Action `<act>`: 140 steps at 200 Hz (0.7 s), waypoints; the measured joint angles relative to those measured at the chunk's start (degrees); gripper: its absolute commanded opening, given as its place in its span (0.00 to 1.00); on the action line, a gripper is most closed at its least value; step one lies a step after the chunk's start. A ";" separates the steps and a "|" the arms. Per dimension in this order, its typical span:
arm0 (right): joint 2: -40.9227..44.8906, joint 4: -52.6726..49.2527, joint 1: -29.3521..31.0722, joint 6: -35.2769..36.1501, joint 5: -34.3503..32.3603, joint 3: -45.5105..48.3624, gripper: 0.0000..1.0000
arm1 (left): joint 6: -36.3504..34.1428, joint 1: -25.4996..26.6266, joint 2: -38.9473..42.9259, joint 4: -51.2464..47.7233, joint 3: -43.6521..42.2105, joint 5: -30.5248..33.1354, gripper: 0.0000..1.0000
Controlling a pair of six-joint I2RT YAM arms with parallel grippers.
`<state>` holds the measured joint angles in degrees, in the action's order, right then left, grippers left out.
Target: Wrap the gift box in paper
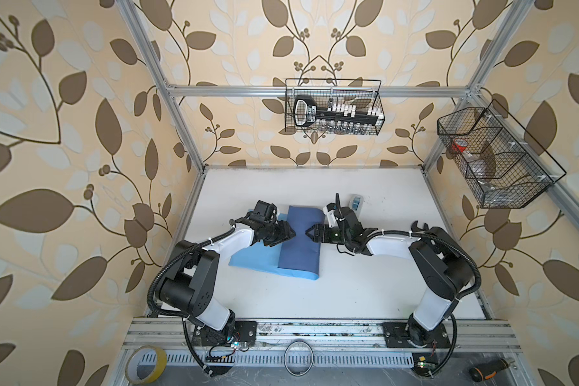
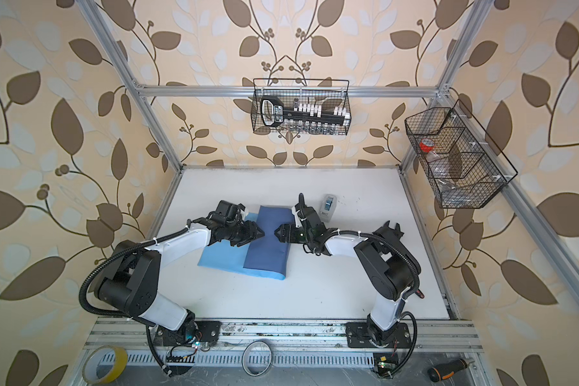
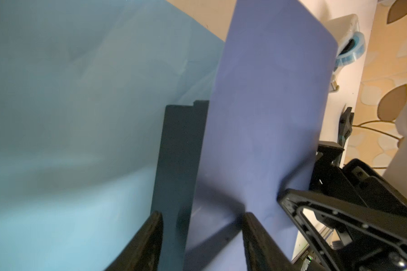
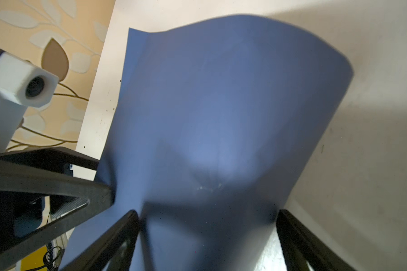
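- Hovering over the folded flap [image 3: 268, 105], the left claw [image 3: 203, 225] has its jaws part-way apart with nothing pinched. They straddle the flap's free edge and a strip of the box [image 3: 179, 152].
- Right claw [image 4: 207, 234]: jaws spread wide over the same flap, clamped on nothing. Can't tell whether the tips touch the paper.
- In both top views the claws face each other tip to tip, close together above the flap's middle.
- Box: under the dark flap. Only one dark strip shows, in the left wrist view, and it is hidden in both top views.
- Paper [image 1: 254, 259]: on the table [image 1: 365, 284], light side up on the left, with the dark side folded over the box from the right. The flap bows up and has no crease.
- Handling, my guess: the paper is thin, light and springy, so the flap likely lifts back if nothing pins it. A hard pinch would crumple or tear it. The box looks stiff and light and may slide if pushed.
- Where to hold: press the flap flat on the box top with one claw. With the other, pinch the light sheet mid-way along its outer left edge.
- Arms: both reach in from the near rail with elbows out and forearms near level. The wrists turn inward, low over the table.
- Dispenser [image 1: 356, 202]: beyond the right wrist, apart from the paper.
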<state>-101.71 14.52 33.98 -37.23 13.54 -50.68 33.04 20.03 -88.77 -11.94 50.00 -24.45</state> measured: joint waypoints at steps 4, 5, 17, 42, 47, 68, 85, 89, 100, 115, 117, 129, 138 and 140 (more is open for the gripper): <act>0.00 -0.02 -0.09 0.02 0.04 0.00 0.92 | 0.22 0.00 -0.04 0.15 0.00 -0.22 0.47; 0.00 -0.02 -0.11 0.02 0.09 0.00 0.92 | 0.17 0.00 -0.04 0.20 0.00 -0.28 0.47; 0.00 -0.11 -0.39 0.07 0.48 0.00 0.91 | 0.24 0.00 -0.15 0.85 -0.15 -0.92 0.44; 0.00 -0.33 -1.18 0.42 1.46 0.00 0.91 | 0.81 -0.26 -0.15 3.54 -1.66 -2.97 0.39; 0.00 -0.39 -1.42 0.52 1.75 0.00 0.91 | 1.16 -0.26 -0.15 4.15 -1.97 -3.52 0.39; 0.04 -0.87 -2.45 1.09 3.19 0.02 0.90 | 2.14 0.15 -0.11 6.86 -3.50 -5.29 0.38; 0.50 -1.31 -3.06 1.53 4.07 0.44 0.90 | 3.19 1.22 0.13 8.41 -4.26 -5.44 0.36; 0.79 -1.46 -3.19 1.70 4.22 0.66 0.90 | 3.41 1.62 0.22 8.79 -4.48 -5.44 0.36; 1.79 -1.81 -3.43 2.03 4.50 1.64 0.90 | 4.61 2.93 0.39 9.73 -5.07 -5.68 0.35; 3.39 -2.23 -3.80 2.60 4.68 3.26 0.90 | 5.75 4.63 0.55 10.62 -5.57 -5.70 0.35; 3.58 -2.34 -3.87 2.64 4.70 3.43 0.90 | 5.86 4.83 0.55 10.69 -5.62 -5.70 0.34; 4.83 -2.73 -4.42 3.02 4.83 4.66 0.90 | 6.62 6.05 0.57 10.99 -5.68 -5.57 0.34; 5.68 -2.97 -4.83 3.28 5.01 5.49 0.90 | 7.17 6.99 0.57 11.15 -5.68 -5.49 0.34; 5.81 -3.02 -4.90 3.34 5.01 5.62 0.90 | 7.37 7.21 0.57 11.15 -5.68 -5.42 0.34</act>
<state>-95.90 11.51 29.08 -33.89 18.55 -45.06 40.40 27.24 -88.20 -0.80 44.31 -29.87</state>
